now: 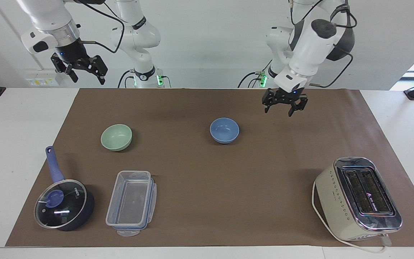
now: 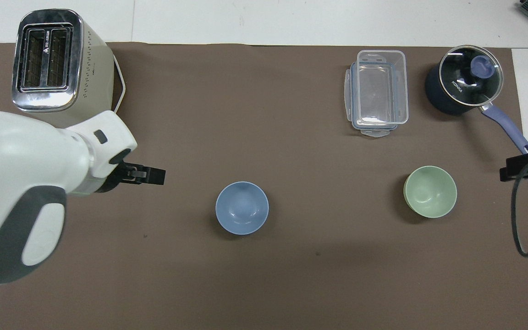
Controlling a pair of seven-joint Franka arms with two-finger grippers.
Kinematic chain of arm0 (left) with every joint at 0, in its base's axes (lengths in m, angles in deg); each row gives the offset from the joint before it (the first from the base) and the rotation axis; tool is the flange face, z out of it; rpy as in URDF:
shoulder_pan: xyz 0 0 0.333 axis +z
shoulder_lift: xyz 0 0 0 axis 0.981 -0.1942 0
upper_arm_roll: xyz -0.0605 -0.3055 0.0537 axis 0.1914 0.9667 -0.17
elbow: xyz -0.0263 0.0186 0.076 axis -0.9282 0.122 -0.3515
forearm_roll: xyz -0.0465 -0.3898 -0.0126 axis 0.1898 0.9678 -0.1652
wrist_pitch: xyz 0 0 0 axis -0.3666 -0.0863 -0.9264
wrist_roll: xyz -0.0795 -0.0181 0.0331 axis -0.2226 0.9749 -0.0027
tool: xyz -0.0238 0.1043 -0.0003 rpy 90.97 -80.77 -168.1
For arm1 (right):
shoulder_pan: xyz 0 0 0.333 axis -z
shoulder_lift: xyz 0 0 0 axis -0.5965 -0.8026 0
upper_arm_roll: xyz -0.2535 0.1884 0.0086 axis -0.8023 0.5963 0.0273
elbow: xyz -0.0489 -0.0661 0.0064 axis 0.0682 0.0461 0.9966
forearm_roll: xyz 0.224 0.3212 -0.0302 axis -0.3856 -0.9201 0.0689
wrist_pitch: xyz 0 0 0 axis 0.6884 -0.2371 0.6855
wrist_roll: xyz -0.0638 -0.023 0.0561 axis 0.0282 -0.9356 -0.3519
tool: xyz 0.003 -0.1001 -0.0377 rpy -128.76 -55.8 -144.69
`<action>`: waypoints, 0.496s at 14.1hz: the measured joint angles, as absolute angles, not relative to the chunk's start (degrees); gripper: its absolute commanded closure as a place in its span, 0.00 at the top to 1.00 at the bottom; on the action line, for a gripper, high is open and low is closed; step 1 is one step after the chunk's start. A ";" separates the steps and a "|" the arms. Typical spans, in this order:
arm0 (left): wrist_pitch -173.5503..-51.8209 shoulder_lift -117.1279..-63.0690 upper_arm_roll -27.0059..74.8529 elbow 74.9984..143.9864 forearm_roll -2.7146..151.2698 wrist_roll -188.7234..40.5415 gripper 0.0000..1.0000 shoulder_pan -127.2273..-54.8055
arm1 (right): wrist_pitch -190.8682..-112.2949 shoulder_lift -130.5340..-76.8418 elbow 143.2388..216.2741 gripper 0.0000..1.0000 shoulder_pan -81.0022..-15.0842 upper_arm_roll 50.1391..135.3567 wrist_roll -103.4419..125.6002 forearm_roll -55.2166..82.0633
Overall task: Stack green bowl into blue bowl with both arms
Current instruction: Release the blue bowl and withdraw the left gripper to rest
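White counter (image 1: 20,118) under a white wall, with a brown mat (image 1: 207,172) spread over most of it; contents listed from my end outward.

1. My left gripper (image 1: 282,104): up in the air over bare mat toward my left arm's end, fingers spread apart, holding nothing. It is clear of the blue bowl and touches nothing. In the overhead view (image 2: 147,175) it hangs over the mat between the toaster and the blue bowl.

2. My right gripper (image 1: 79,68): raised high over the counter's edge at my right arm's end, fingers spread apart, holding nothing. This arm waits.

3. Blue bowl (image 1: 224,130): upright on the mat, near the middle, empty, nothing touching it.

4. Green bowl (image 1: 116,137): upright on the mat, empty, well apart from the blue bowl and toward my right arm's end. The two bowls sit about level with each other. Not stacked.

5. Clear plastic box (image 1: 131,201): lidless, farther from me than the green bowl, resting on what looks like its own lid.

6. Dark saucepan (image 1: 65,205): beside the plastic box at my right arm's end, glass lid on, blue handle pointing back toward me.

7. Cream toaster (image 1: 358,198): two slots up, chrome top, at my left arm's end and well apart from everything else, its white cord looped around its base.
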State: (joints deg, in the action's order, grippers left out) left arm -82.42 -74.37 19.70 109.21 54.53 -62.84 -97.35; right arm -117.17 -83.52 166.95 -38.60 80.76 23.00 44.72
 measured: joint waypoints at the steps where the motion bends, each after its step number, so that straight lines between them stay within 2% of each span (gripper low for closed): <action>1: -80.06 -74.67 19.65 106.35 54.52 -60.28 1.00 -95.39 | -117.17 -83.52 166.95 1.00 -38.60 80.76 23.00 44.72; 7: -68.55 -77.24 19.58 92.52 54.39 -51.39 1.00 -87.05 | -116.98 -83.52 167.11 1.00 -38.63 80.77 20.47 44.72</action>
